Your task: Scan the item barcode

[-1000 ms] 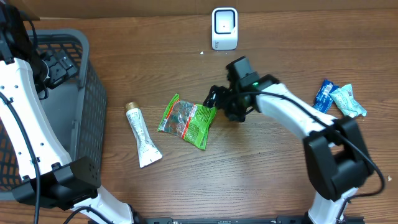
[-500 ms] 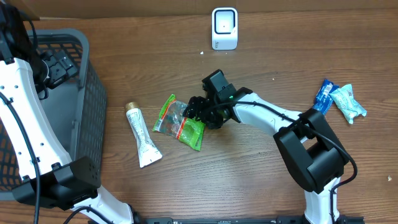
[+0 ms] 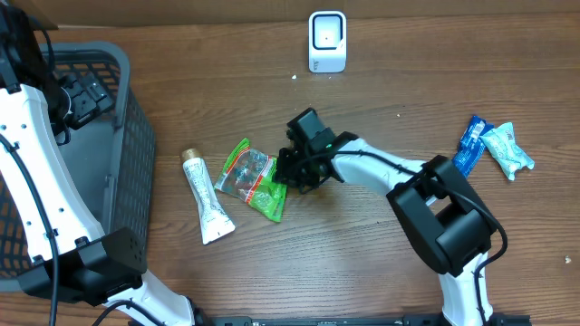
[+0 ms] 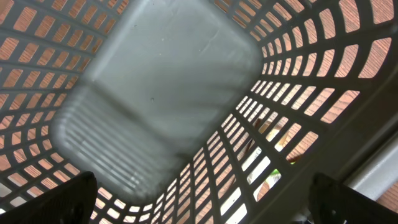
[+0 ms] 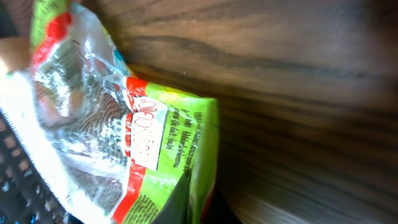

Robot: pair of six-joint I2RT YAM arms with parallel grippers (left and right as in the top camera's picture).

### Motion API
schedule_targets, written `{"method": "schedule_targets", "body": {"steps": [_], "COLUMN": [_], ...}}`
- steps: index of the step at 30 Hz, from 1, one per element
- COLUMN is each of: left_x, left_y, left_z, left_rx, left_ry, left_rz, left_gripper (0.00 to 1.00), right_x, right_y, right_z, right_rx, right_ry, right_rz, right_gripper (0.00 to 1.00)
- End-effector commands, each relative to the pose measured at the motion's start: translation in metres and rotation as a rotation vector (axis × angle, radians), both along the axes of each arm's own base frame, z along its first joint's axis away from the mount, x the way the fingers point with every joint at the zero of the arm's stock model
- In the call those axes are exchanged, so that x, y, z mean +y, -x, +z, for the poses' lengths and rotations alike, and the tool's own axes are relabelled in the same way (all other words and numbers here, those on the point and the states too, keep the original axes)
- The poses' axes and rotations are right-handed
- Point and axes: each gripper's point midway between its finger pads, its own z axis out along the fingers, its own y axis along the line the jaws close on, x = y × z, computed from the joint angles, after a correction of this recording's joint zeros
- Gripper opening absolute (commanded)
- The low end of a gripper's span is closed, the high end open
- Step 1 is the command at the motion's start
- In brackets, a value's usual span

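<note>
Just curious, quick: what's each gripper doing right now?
Left gripper: open, empty, over the basket.
Right gripper: closed on the green snack bag's edge.

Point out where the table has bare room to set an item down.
Bare wood lies between the scanner and the green packet, along the near edge below the packet, and between the scanner and the blue wrapper. Crowded: the strip from the tube through the packet to the right gripper pinching it.
</note>
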Motion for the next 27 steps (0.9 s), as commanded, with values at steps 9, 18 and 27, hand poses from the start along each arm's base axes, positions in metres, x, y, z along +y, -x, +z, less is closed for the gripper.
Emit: {"method": "schedule_targets", "body": {"steps": [9,18,27], "left_x": [-0.003,-0.003,-0.003], "left_y": [-0.001,-0.001,-0.001], "left_z": [0.0,0.0,0.0], "left_rx": [0.004,0.004,0.004], "left_ry": [-0.002,-0.002,-0.002], "left_rz": [-0.025,-0.027,-0.027], "left_gripper": [1.0,1.0,1.0], "right_x": [-0.118,-0.152,-0.166], "right_y": [-0.032,-0.035,-0.072], "right_z": [0.022,0.023,0.077], "right_rx": [-0.03,-0.09,-0.228], "right_ry": [-0.006,0.037,0.158], "right_rz": [0.118,0.213,0.286], "right_gripper": [0.04,0.49,0.84]}}
